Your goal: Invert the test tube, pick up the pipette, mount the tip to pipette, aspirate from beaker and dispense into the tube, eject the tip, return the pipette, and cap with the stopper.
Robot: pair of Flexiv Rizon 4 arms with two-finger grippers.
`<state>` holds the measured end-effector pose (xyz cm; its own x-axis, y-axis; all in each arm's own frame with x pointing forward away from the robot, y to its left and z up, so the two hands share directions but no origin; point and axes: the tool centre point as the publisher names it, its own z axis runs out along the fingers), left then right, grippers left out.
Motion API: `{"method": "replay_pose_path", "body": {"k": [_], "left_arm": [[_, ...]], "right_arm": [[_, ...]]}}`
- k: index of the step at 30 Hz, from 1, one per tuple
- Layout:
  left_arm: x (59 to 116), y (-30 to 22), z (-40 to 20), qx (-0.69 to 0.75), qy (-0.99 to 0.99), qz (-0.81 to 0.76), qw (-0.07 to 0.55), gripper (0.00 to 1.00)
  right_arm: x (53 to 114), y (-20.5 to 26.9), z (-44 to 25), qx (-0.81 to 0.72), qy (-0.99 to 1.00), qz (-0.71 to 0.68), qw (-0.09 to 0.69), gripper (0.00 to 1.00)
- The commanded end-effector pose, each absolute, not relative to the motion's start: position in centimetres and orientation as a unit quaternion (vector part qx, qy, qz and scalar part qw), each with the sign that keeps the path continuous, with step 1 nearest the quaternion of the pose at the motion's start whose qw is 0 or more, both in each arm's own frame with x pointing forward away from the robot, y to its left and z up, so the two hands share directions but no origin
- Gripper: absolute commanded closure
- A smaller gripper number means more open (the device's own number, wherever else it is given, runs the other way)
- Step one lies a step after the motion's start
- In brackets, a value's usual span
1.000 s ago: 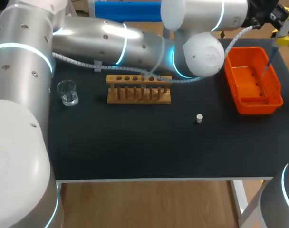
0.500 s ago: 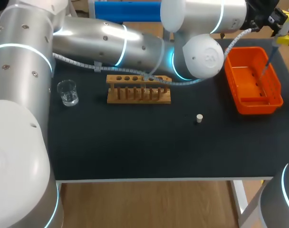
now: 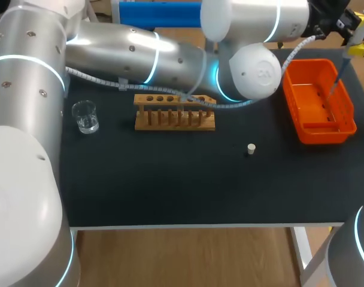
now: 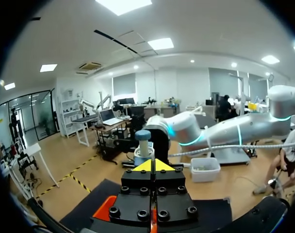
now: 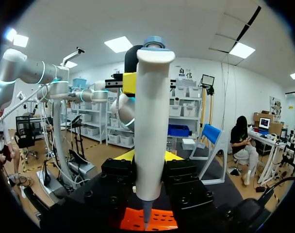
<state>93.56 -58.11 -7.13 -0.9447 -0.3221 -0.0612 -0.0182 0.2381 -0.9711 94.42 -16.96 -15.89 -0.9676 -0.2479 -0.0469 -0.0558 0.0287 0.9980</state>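
My right gripper [image 5: 148,156] is shut on the white pipette [image 5: 151,107], holding it upright. In the head view the pipette [image 3: 342,67] hangs at the far right with its thin lower end over the orange basket [image 3: 348,119]. My left arm reaches across the table, and its gripper [image 4: 155,165] is shut, sitting right beside the pipette's blue-capped top [image 4: 143,141]. A wooden tube rack [image 3: 175,113] stands mid-table, partly crossed by the left arm's cable. The glass beaker [image 3: 85,116] is at the left. The small white stopper [image 3: 251,148] lies on the mat right of the rack.
The left arm's big elbow [image 3: 257,69] hangs over the table behind the rack. The orange basket [image 5: 157,221] lies directly under the pipette's point. The black mat [image 3: 170,179] stretches in front of the rack to the table's front edge.
The left arm's elbow has edged slightly to the left. The pipette and the right gripper stay where they were.
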Motion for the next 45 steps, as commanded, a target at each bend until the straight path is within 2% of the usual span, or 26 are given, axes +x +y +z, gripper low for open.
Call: {"method": "replay_pose_path", "body": {"k": [1, 14, 45], "left_arm": [[93.8, -57.5, -7.0, -0.1, 0.772, -0.617, 0.118, 1.0], [94.3, -57.6, -5.3, -0.096, 0.768, -0.619, 0.135, 1.0], [94.6, -58.6, -7.7, -0.104, 0.778, -0.609, 0.113, 1.0]], "right_arm": [[94.2, -16.9, -15.8, 0.107, -0.715, -0.687, 0.069, 1.0], [94.2, -16.9, -15.8, 0.107, -0.715, -0.687, 0.069, 1.0], [94.2, -16.9, -15.8, 0.107, -0.715, -0.687, 0.069, 1.0]]}}
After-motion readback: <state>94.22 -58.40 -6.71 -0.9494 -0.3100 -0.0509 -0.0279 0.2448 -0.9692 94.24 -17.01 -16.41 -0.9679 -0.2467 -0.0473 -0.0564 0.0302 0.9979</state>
